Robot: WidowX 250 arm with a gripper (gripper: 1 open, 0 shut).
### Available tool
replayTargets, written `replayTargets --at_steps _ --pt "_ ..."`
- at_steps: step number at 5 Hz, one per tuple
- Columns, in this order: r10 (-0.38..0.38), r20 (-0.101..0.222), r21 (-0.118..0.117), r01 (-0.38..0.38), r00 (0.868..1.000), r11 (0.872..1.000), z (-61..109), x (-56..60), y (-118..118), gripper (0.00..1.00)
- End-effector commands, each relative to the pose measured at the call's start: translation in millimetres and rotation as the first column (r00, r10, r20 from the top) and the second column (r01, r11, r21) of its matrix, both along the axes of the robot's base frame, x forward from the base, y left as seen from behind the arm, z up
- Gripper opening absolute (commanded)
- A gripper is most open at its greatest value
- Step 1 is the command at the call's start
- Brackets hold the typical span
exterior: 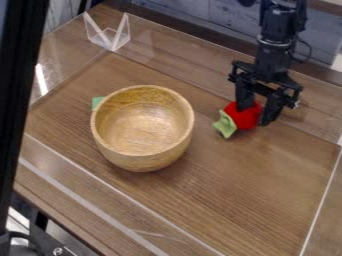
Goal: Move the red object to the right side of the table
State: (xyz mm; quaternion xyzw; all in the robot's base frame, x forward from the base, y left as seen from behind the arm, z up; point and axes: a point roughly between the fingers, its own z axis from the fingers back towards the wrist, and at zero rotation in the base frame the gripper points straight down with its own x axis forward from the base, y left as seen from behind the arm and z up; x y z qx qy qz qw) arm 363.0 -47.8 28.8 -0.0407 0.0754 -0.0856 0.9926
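Wooden bowl (142, 127) left of centre on worktop (214, 190), upright, nothing visible inside it. Small green piece (98, 102) at bowl's far left edge. Clear open-topped container (107, 33) toward far left, contents can't be made out. Red object (241, 114) right of bowl, apart from it, green leafy end facing near left. Claw (254, 104) right over red object, parted, fingers around its far side; grip unclear.

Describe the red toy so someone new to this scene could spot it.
On the wood-grain table, find the big round wooden bowl. Just right of it in the picture, below the black gripper, sits the red toy, the only red thing, with a green end.
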Motion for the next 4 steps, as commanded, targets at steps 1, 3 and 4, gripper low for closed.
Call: replayTargets --at_steps 1,3,4 --pt "-0.028 0.054 -0.015 0.029 0.998 0.999 21.3 -2.9 -8.3 0.00" --pt "0.151 0.086 -0.050 -0.147 0.985 0.988 44.6 -38.1 -20.8 0.00" --pt "0.118 0.076 -0.062 -0.113 0.990 0.992 48.9 -36.3 -23.9 0.00"
